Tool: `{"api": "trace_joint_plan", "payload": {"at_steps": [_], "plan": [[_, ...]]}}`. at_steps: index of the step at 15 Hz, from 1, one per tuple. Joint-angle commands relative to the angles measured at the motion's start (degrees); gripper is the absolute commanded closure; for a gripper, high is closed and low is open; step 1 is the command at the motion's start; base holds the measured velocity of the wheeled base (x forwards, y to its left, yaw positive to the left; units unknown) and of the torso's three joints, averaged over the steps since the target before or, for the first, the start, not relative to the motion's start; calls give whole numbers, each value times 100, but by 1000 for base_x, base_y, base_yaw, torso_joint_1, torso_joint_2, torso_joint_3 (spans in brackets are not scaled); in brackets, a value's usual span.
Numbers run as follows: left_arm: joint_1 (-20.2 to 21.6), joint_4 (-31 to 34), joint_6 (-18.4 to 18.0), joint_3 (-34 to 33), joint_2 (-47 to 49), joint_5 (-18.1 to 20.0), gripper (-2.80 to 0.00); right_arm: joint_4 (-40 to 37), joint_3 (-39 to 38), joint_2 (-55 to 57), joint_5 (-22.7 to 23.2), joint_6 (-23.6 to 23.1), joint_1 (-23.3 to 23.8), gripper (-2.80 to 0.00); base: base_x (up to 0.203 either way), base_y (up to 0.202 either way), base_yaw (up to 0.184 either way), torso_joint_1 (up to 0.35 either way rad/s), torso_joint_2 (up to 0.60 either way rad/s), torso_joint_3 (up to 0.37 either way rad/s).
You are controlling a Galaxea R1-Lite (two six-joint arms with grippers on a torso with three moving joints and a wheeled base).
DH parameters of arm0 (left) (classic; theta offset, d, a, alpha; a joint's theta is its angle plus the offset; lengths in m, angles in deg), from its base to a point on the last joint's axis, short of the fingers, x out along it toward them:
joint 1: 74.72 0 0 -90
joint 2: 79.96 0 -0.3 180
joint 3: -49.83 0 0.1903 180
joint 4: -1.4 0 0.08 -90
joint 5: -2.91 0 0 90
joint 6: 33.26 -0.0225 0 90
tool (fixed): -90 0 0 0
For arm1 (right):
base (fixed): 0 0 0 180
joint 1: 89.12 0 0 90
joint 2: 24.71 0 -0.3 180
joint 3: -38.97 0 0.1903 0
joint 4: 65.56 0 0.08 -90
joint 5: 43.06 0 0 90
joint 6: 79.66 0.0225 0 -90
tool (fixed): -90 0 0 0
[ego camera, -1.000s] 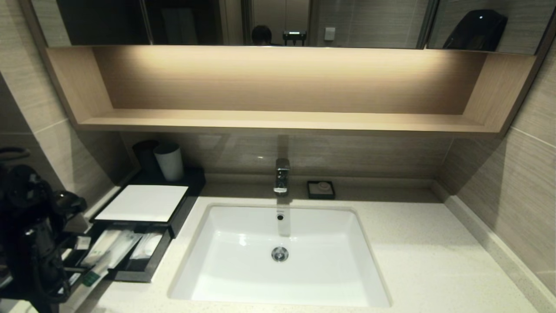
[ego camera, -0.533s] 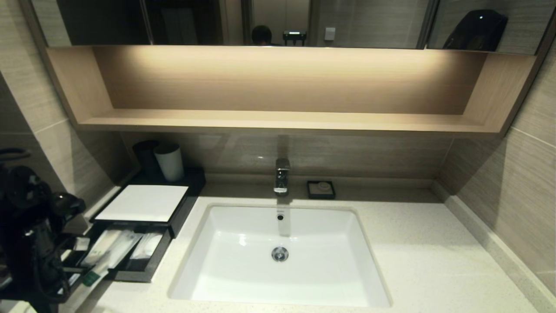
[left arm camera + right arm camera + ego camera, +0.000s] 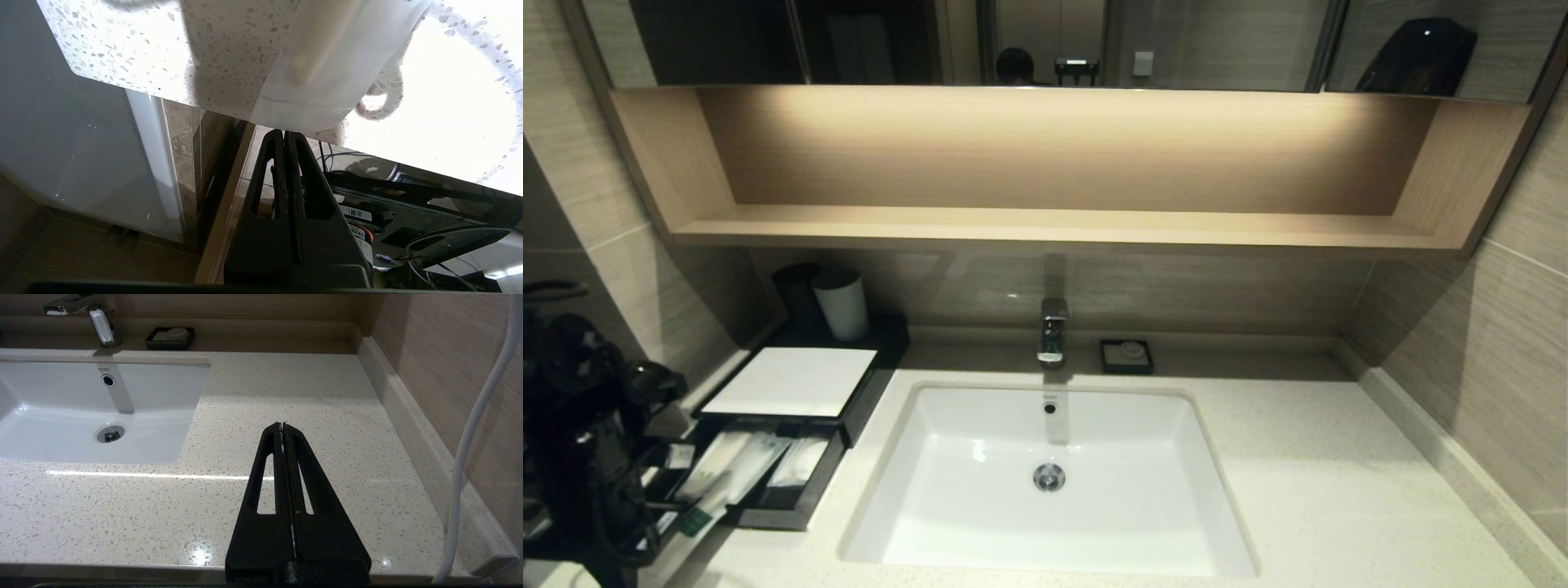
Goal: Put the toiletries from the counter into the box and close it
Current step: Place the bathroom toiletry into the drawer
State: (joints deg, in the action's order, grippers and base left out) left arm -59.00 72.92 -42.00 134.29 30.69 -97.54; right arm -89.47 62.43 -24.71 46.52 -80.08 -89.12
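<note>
Left claw [image 3: 284, 134] is pressed shut on a packet [image 3: 327, 65] edge overhanging the counter [image 3: 135, 45]. Packet is judged light, floppy, slippery; best pinched at that edge. Right claw [image 3: 282, 426] is parked shut.

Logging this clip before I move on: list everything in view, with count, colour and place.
Box: one, dark grey-black with a white top, counter's left; drawer pulled out.
Toiletries: several whitish packets in the drawer; one packet overhangs the counter's front edge.
Counter: one, cream speckled, around the sink.
Sink: one, white, centre.
Faucet: one, chrome, behind the sink.
Soap dish: one, black, right of the faucet.
Cup: one, light grey, behind the box, beside a dark cup.
Wall shelf: one, light wood, above.
Left gripper: black, shut, gripping the overhanging packet's end.
Right gripper: black, shut, over the counter's right side.
</note>
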Motion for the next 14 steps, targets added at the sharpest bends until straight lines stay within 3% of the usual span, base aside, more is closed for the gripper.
{"api": "trace_joint_plan", "payload": {"at_steps": [1, 14], "plan": [[1, 9, -5, -2, 45, -1, 0, 1, -1, -9, -2, -2, 0, 0, 0, 0, 0, 0, 0, 0], [-131, -243, -5, 139, 141, 8, 0, 1, -1, -9, -2, -2, 0, 0, 0, 0, 0, 0, 0, 0]]}}
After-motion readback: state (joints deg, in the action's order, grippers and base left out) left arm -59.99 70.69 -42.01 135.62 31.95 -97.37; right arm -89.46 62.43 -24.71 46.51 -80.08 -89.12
